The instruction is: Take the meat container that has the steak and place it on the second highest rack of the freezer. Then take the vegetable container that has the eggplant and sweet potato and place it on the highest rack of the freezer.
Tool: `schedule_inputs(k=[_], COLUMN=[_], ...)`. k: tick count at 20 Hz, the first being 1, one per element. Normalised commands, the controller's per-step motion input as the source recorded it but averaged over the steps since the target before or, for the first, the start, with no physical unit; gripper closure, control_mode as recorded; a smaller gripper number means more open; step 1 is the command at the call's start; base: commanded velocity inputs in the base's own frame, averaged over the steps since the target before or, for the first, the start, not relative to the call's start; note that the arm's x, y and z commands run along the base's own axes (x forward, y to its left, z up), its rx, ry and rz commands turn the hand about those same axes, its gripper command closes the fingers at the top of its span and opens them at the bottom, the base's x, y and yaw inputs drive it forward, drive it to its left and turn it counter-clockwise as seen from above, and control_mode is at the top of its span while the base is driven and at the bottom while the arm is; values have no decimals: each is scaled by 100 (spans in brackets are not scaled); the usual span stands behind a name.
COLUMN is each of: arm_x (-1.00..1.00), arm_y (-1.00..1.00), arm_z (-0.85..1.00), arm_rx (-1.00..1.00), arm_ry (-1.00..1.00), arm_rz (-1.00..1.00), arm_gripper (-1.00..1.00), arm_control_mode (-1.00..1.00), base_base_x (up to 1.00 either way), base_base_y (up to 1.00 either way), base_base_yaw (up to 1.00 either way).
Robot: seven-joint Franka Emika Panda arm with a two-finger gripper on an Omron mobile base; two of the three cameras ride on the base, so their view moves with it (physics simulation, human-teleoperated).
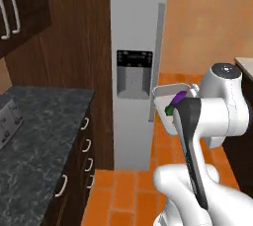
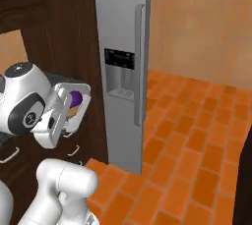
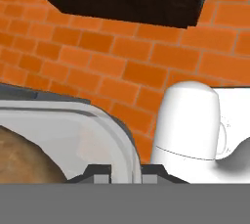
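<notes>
Between the hand's [image 3: 124, 171] two dark finger tips, seen in the hand view, runs the clear curved rim of the vegetable container [image 3: 73, 130], so the hand is clamped on that rim and carries the container off any surface. Just beyond the finger tips, inside the container, a brown-tan rounded mass lies low against its wall: the sweet potato [image 3: 19, 162].

From the left base view the same container [image 1: 165, 102] is a white tray held up just ahead of the wrist, its open side turned toward the camera, with the eggplant [image 1: 178, 97] lying in it as a dark-purple shape with a green end, partly hidden by the arm's dark forearm. From the right base view the container [image 2: 78, 102] sits tilted against the hand, the eggplant [image 2: 76, 98] showing purple above an orange-tan patch of the sweet potato [image 2: 73, 112].

Ahead of the hand stands the freezer [image 1: 136, 32], tall and grey, its door open, with a dark dispenser panel [image 1: 134, 73] at about the hand's height and a long vertical handle [image 1: 156, 62] beside that panel. Its racks are behind the door and cannot be seen. Below the hand lies orange tiled floor [image 2: 197, 140]. Off to the hand's left is a dark stone worktop [image 1: 34, 136] over dark drawers.
</notes>
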Motion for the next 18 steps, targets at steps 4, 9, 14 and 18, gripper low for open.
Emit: schedule_inputs(k=[4,9,14,18], arm_x=[0,0,0,0], arm_y=[0,0,0,0], arm_z=[0,0,0,0], arm_rx=[0,0,0,0], arm_ry=[0,0,0,0], arm_rz=[0,0,0,0], arm_gripper=[100,100,100,100], arm_control_mode=[100,100,100,100], base_base_x=[0,17,52,94], base_base_y=[0,-16,-62,-52], base_base_yaw=[-96,-48,17,20])
